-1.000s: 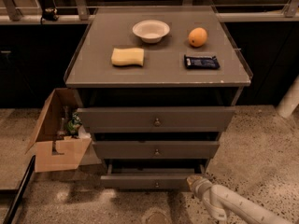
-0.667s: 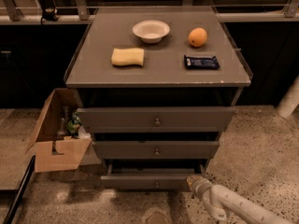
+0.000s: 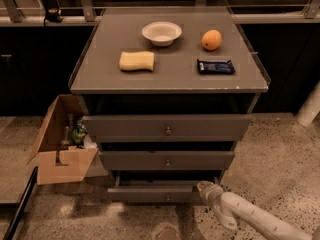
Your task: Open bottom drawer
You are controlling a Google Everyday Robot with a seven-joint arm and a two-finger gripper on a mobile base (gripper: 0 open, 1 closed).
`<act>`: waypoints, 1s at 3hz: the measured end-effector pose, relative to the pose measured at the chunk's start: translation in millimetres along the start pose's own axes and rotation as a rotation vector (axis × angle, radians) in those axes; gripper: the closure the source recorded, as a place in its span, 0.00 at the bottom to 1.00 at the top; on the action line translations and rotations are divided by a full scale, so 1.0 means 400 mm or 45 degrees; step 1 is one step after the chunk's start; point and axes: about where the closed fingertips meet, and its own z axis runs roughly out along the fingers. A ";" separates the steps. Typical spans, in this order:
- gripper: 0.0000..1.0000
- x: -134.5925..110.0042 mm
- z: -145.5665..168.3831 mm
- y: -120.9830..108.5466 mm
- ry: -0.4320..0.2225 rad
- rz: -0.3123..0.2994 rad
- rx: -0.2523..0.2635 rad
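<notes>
The grey cabinet has three drawers. The bottom drawer [image 3: 150, 194] is the slimmest, with a small round metal knob [image 3: 167, 198] at its centre, and its front stands out from the cabinet, showing a dark gap behind it. The gripper [image 3: 204, 187] is at the end of the white arm [image 3: 250, 216] that comes in from the lower right. It sits at the right end of the bottom drawer's front, right of the knob. The mid-sized drawer [image 3: 167, 160] and the tallest drawer [image 3: 167, 128] are above.
On the cabinet top [image 3: 170, 79] lie a white bowl [image 3: 161, 32], an orange [image 3: 211, 39], a yellow sponge [image 3: 136, 61] and a dark snack packet [image 3: 215, 66]. An open cardboard box [image 3: 62, 149] with items stands on the floor at the cabinet's left. A white post [image 3: 310, 106] is at right.
</notes>
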 end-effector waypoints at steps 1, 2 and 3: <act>1.00 -0.007 0.049 -0.002 -0.012 -0.010 0.013; 1.00 -0.022 0.117 -0.004 -0.032 -0.017 0.036; 1.00 -0.023 0.119 -0.005 -0.034 -0.018 0.038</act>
